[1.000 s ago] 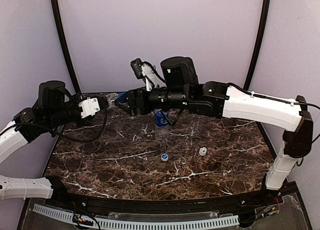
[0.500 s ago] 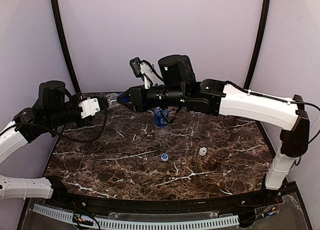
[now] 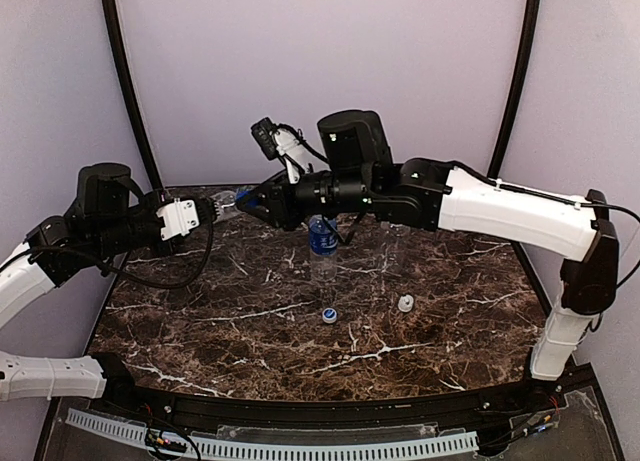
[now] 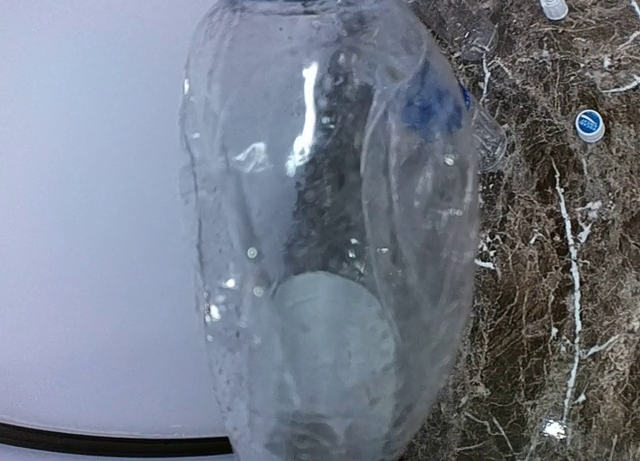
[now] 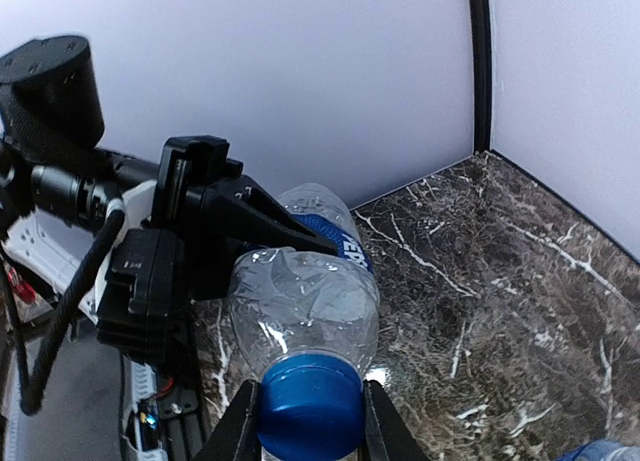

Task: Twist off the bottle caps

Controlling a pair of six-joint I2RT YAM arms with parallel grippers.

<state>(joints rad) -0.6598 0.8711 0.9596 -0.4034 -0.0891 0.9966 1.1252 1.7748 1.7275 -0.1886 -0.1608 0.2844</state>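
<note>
A clear bottle [image 5: 305, 301] with a blue label is held level in the air between the two arms. My left gripper [image 3: 218, 207] is shut on its body; in the left wrist view the bottle [image 4: 320, 211] fills the frame, with a pad showing through it. My right gripper [image 5: 308, 426] is shut on its dark blue cap [image 5: 310, 406], one finger on each side. A second labelled bottle [image 3: 320, 243] stands on the marble table without a cap. Two loose caps lie in front of it: a blue-topped one [image 3: 329, 315] and a white one [image 3: 405, 303].
The dark marble table [image 3: 230, 331] is bounded by purple walls behind and at the sides. Both arms meet high over the back left of the table. The loose caps also show in the left wrist view: blue-topped cap [image 4: 590, 125], white cap [image 4: 553, 3].
The right gripper's jaws have closed from wide open onto the blue cap, and that arm has edged left. The left arm and held bottle have stayed put.
</note>
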